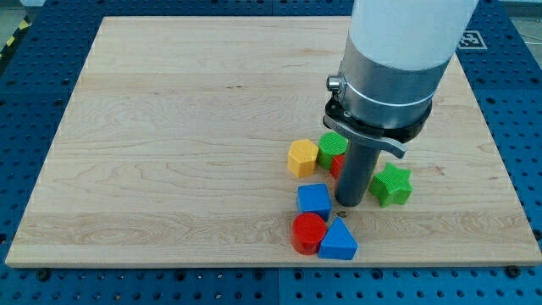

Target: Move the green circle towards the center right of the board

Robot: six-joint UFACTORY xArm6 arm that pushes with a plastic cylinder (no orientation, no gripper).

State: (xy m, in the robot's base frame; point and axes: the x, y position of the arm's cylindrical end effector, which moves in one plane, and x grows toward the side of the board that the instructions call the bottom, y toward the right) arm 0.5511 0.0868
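The green circle [332, 146] lies right of the board's middle, partly hidden behind the arm's rod. My tip [348, 204] rests on the board just below it, between the blue cube [314, 200] on its left and the green star [392, 185] on its right. A yellow hexagon [302, 158] touches the green circle's left side. A red block [338, 163] peeks out beside the rod, its shape hidden. A red cylinder [309, 233] and a blue triangle [339, 241] sit together below the tip.
The wooden board [169, 127] lies on a blue perforated table. The arm's large white and grey body [394, 59] hangs over the board's upper right and hides part of it.
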